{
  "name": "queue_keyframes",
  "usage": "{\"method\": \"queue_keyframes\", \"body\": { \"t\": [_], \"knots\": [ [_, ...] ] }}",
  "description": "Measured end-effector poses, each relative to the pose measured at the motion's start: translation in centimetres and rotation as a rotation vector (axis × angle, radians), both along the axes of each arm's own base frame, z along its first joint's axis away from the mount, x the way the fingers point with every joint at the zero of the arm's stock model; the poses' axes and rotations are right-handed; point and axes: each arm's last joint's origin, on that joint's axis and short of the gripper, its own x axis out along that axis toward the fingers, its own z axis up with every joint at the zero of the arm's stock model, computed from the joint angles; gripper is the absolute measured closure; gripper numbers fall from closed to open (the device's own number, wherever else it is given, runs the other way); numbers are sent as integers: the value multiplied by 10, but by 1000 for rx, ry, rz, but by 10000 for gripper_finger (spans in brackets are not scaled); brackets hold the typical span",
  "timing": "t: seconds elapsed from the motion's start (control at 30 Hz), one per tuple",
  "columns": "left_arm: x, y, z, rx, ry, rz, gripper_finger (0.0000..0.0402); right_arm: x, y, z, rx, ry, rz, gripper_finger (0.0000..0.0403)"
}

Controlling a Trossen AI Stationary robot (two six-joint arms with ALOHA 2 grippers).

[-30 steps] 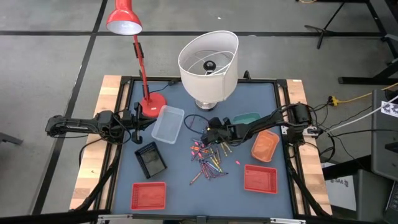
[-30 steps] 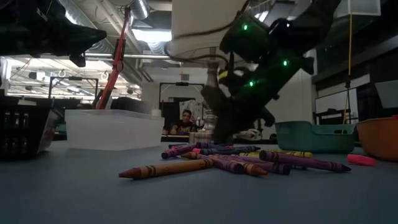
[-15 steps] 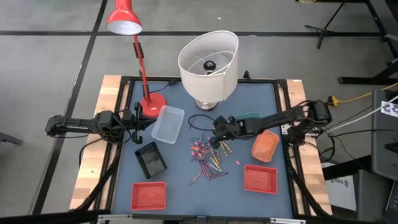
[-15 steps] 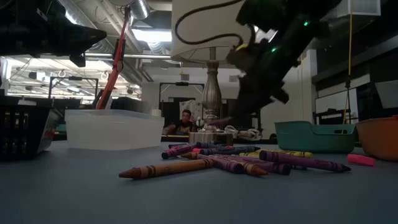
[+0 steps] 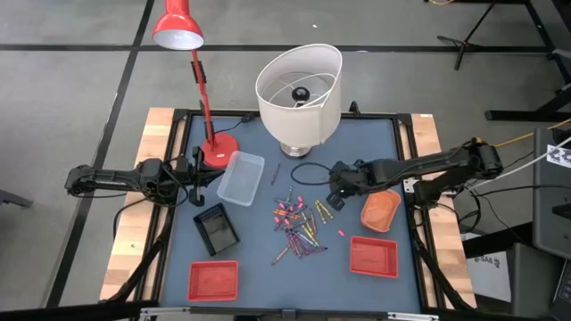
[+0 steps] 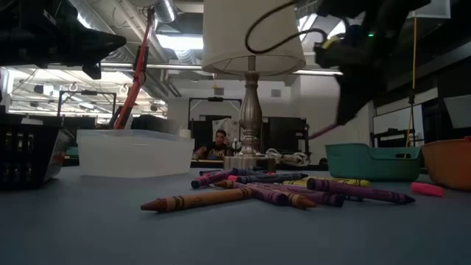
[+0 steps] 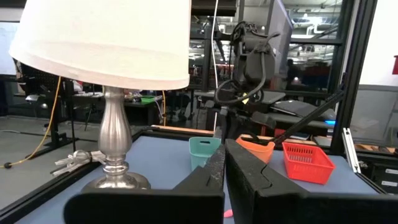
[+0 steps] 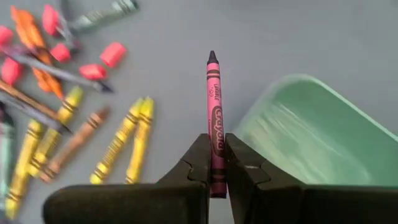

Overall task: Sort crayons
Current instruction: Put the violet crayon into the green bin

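Right of centre in the high view, the right gripper [image 8: 216, 167] pinched a magenta crayon [image 8: 214, 118] near its blunt end, beside the green tray [image 8: 323, 134]. Light, stiff, waxy-slick, it looked snappable. Remaining crayons [image 5: 299, 227] lay mid-frame; the left gripper [image 7: 225, 165] waited closed.

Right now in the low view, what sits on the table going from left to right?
Black basket → clear plastic bin → silver lamp base → teal bin → loose pink eraser → orange bin.
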Motion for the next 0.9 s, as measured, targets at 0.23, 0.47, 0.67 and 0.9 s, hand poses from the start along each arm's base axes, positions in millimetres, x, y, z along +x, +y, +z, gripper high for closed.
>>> {"method": "queue_keyframes", "body": {
  "t": [0.23,0.47,0.67,0.9],
  "knots": [
    [0,0,0,0,0,0,401,-18,-2,5,-21,101,-5,377],
    [0,0,0,0,0,0,401,-26,-4,4,-62,193,-13,377],
    [0,0,0,0,0,0,401,-29,-4,3,-64,224,-9,377],
    [0,0,0,0,0,0,401,-30,-5,4,-99,240,36,371]
  ]
}}
